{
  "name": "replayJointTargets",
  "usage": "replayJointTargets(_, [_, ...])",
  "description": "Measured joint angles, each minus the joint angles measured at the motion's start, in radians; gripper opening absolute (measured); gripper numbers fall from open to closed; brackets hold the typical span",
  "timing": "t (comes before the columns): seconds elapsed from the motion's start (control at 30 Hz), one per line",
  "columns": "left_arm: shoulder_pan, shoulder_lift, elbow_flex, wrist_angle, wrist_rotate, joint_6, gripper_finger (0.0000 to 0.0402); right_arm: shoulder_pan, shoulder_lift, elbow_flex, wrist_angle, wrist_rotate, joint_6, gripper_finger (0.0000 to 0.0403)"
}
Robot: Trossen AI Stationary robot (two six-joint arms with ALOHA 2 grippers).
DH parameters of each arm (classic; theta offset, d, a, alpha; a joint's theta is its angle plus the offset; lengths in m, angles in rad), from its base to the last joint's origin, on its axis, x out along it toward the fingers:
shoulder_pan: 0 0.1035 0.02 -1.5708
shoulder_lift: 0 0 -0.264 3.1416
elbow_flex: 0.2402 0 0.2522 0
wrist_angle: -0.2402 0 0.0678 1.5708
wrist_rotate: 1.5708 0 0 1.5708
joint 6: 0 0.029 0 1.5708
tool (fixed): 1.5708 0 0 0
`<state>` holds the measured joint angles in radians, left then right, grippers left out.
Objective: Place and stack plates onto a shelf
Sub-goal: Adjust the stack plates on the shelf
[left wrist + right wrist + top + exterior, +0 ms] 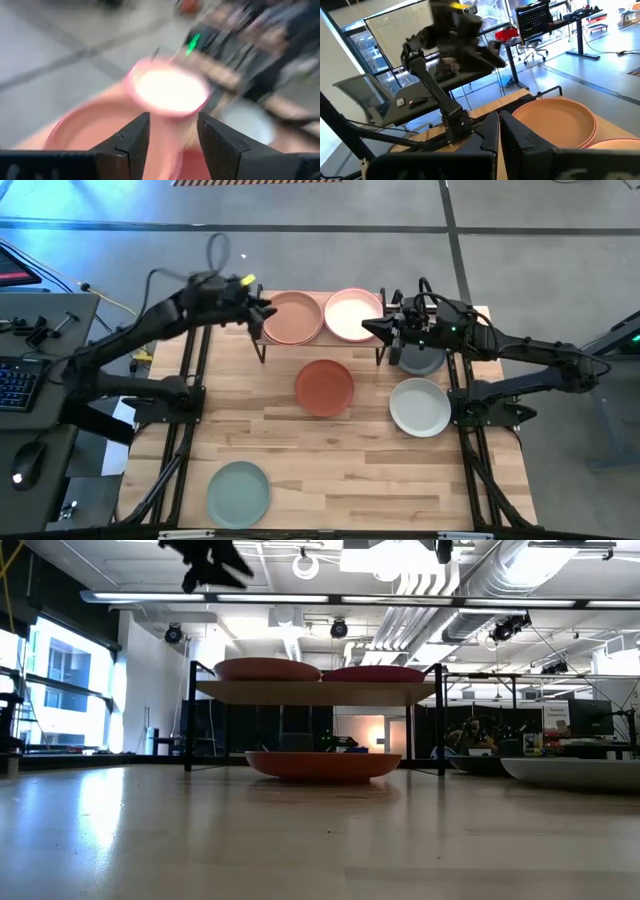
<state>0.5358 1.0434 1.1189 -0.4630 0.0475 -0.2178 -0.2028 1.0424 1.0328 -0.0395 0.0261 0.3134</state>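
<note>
1. The left hand (pixel 262 310) is hovering with its fingers apart and nothing between them, just beside the peach plate (pixel 292 317), which is sitting on the shelf (pixel 320 692) next to the light pink plate (pixel 353 314).
2. The right hand (pixel 383 328) is waiting pressed together and empty, at the light pink plate's far edge from the left hand.
3. Risk, as I judge it: either hand could be brushing a rim while moving off, and the matte, shallow plates could be sliding on the smooth light-wood top toward its edge.
4. The shelf is holding three plates in only two spots side by side, so later ones will be needing centred stacking; an off-centre plate could be tipping.
5. The terracotta plate (pixel 324 386), pale grey-white plate (pixel 420 406), dark grey plate (pixel 424 361) and sage green plate (pixel 238 492) are lying on the tabletop (pixel 330 460); all are round and rimmed.
</note>
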Motion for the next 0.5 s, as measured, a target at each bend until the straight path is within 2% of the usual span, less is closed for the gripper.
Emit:
replayJointTargets(0.1, [0.027, 0.108, 0.106, -0.203, -0.020, 0.017, 0.0130, 0.000, 0.000, 0.000, 0.000, 0.000, 0.001, 0.0000])
replayJointTargets(0.2, [0.043, 0.189, 0.150, -0.310, -0.019, 0.042, 0.0102, 0.000, 0.000, 0.000, -0.001, 0.000, 0.003, 0.0000])
replayJointTargets(0.37, [0.063, 0.267, 0.152, -0.360, -0.040, 0.040, 0.0045, 0.000, 0.000, 0.000, -0.003, 0.000, 0.028, 0.0000])
replayJointTargets(0.5, [0.092, 0.304, 0.152, -0.399, -0.107, 0.055, 0.0005, 0.000, 0.000, 0.000, -0.009, 0.000, 0.029, 0.0000])
